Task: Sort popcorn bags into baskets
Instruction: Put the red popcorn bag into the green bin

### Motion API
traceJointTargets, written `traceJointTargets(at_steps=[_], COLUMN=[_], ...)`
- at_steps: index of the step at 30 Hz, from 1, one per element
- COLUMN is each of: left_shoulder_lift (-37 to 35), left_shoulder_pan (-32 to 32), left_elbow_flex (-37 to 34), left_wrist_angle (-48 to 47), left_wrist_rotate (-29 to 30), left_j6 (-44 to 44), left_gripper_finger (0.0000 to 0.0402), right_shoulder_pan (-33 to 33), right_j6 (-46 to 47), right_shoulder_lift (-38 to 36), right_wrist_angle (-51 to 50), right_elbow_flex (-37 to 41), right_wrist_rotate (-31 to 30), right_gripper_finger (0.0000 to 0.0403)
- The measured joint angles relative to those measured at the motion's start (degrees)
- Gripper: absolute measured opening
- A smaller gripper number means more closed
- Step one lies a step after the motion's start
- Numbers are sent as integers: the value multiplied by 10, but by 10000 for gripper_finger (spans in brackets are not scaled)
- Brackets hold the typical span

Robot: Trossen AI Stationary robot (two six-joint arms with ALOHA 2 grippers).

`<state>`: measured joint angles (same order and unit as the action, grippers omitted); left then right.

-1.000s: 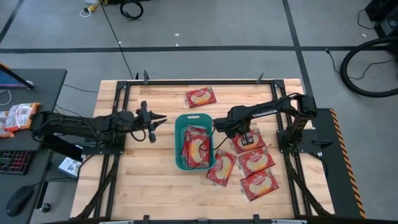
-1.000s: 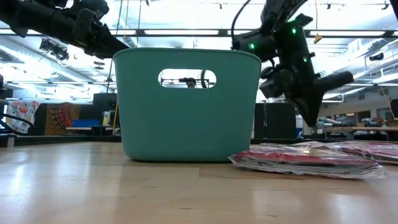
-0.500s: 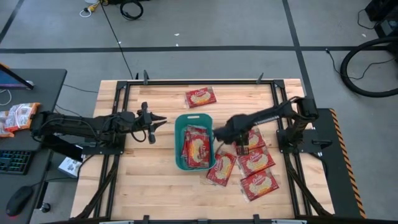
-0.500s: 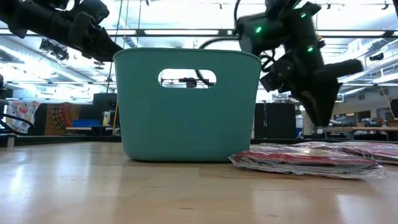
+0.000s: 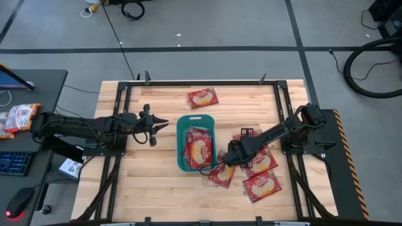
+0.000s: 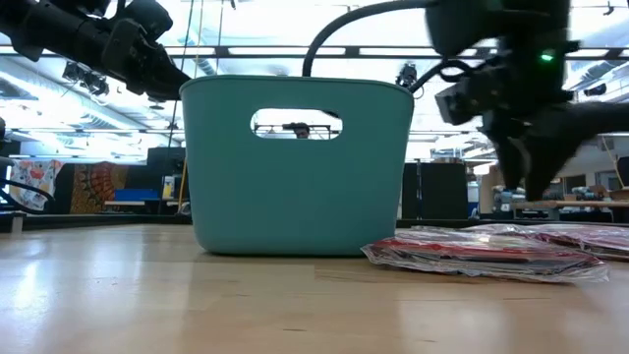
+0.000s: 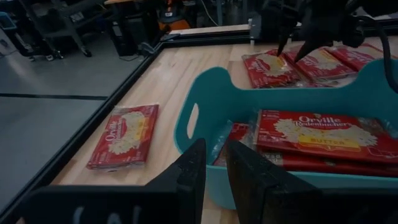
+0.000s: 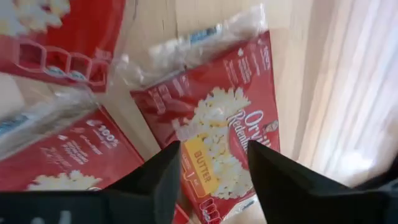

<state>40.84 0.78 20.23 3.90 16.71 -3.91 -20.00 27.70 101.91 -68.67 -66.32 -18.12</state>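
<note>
1. Hovering low over the back popcorn bag right of the basket: right gripper (image 5: 224, 159), fingers (image 8: 155, 180) spread, nothing held.
2. Lying on the table (image 5: 151, 182) just right of the teal basket (image 5: 181, 164): one popcorn bag (image 5: 223, 171), beside three more bags (image 5: 262, 174).
3. Stacked inside the basket: several bags (image 5: 198, 148).
4. Lying apart beyond the basket: one bag (image 5: 202, 98).
5. Waiting left of the basket: left gripper (image 5: 160, 123), fingers slightly parted, empty.

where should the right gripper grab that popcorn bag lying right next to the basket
Judging by its flat pose on the table, take the popcorn bag from straight above, pinching across its narrow width. The right gripper hangs open over another bag, clear of the basket.
</note>
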Motion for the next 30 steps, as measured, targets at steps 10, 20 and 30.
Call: traceJointTargets(at_steps=[10, 20, 30], left_shoulder_lift=[0, 0, 0], left_shoulder_pan=[0, 0, 0], left_elbow_flex=[0, 0, 0], left_wrist_angle=[0, -3, -10], left_wrist_rotate=[0, 0, 0], left_j6=[-1, 3, 2], left_gripper_finger=[69, 69, 69], right_shoulder_pan=[-85, -94, -171], right_j6=[90, 146, 237], right_shoulder_lift=[0, -7, -131], right_wrist_angle=[21, -3, 9], right_elbow_flex=[79, 47, 82], right_wrist_rotate=[-92, -178, -245], right_gripper_finger=[236, 234, 234])
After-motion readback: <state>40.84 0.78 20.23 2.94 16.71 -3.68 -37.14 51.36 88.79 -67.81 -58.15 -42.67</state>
